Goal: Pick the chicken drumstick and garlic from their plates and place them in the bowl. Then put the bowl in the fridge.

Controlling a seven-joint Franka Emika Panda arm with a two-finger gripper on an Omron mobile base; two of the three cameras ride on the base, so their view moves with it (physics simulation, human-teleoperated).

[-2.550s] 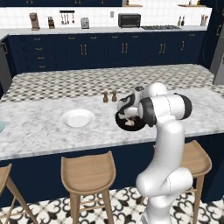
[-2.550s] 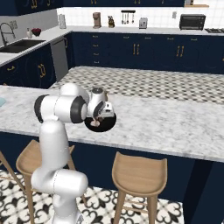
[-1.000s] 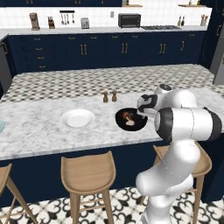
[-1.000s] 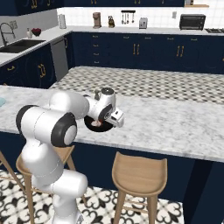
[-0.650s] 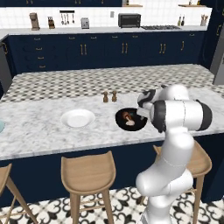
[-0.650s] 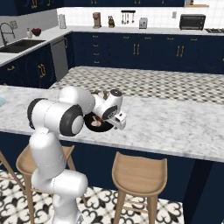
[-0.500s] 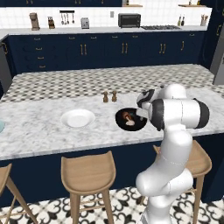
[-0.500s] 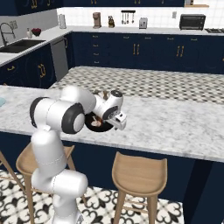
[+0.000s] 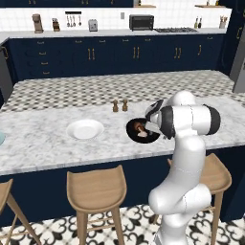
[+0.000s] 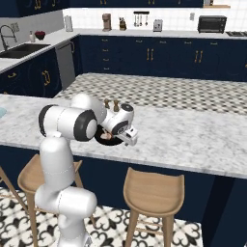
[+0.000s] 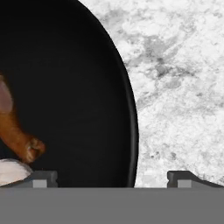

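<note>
Two base cameras show you a kitchen with navy cabinets [image 9: 95,60] and brass handles along the back wall, under a white counter that carries a toaster oven [image 9: 141,22], a coffee machine [image 9: 37,22] and a rack of utensils. A sink [image 10: 21,49] sits on the counter at the far left of the right base view. In front of you runs a long island topped with grey-veined white marble [image 9: 43,143], with a patterned mosaic band [image 9: 95,88] behind it. Wooden stools [image 9: 95,191] stand at its near edge on a black-and-white patterned tile floor.

On the marble, the black bowl [image 9: 135,135] lies just left of the white arm's wrist. Inside it you can see the chicken drumstick [image 11: 17,131], reddish brown, with the garlic [image 11: 11,170] just beside its bone end. A white plate [image 9: 85,129] rests well to the bowl's left, and a sliver of the light blue plate [image 9: 1,139] shows at the left edge. Two small brown shakers [image 9: 119,105] stand behind the bowl.

The gripper [image 11: 111,177] hangs low over the bowl's rim, its fingers spread wide, one over the bowl and one over bare marble, holding nothing.
</note>
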